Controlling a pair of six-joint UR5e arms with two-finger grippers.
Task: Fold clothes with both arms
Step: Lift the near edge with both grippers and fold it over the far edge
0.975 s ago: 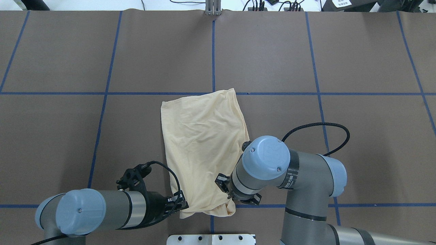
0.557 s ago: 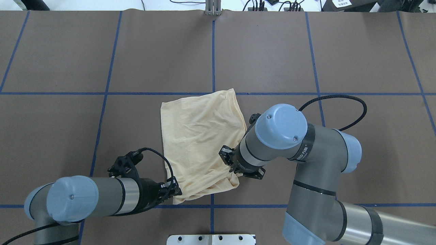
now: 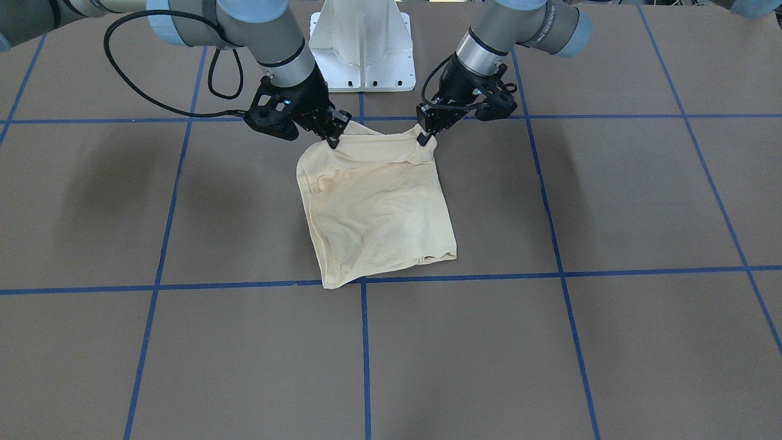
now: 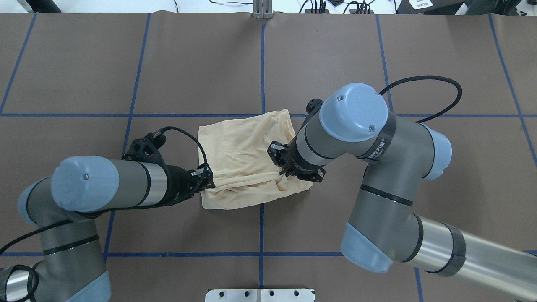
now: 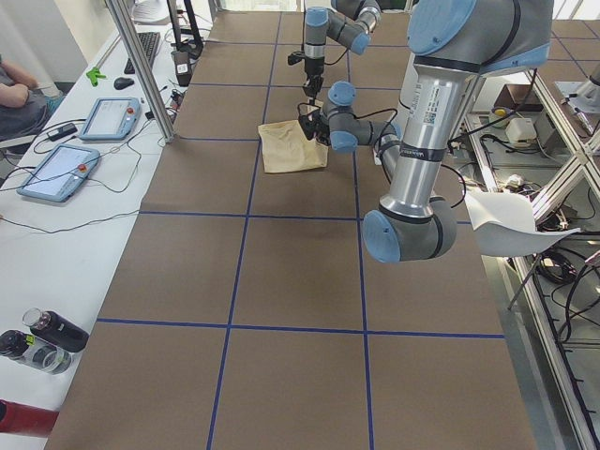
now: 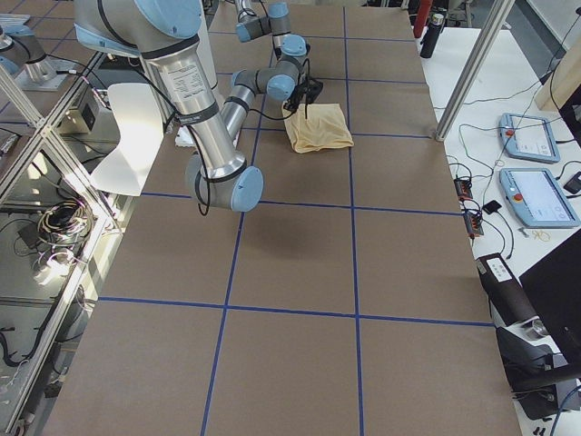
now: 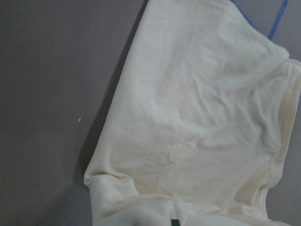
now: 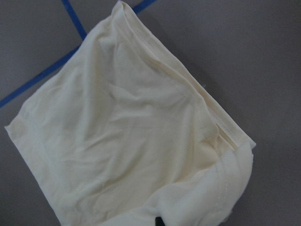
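Brown matting ruled with blue tape lines [image 4: 262, 63] covers the table [image 4: 126, 63], and at the robot's edge stands the white pedestal base [image 3: 363, 43]. Just beyond it, around the table's middle, lies the cream shirt [image 4: 245, 147], narrowed to a plain panel with no print showing. The left gripper [image 4: 207, 181] and right gripper [image 4: 287, 172] each have their fingers pinched closed on one near corner, raised off the matting so the near edge sags between them. Holding both corners level looks meant to carry that edge over to the far hem, which rests flat beside a tape crossing. No obstacle shows between the hem and the far edge. Past the table's far edge, a side bench holds tablets [image 5: 111, 117] and bottles [image 5: 56, 330].
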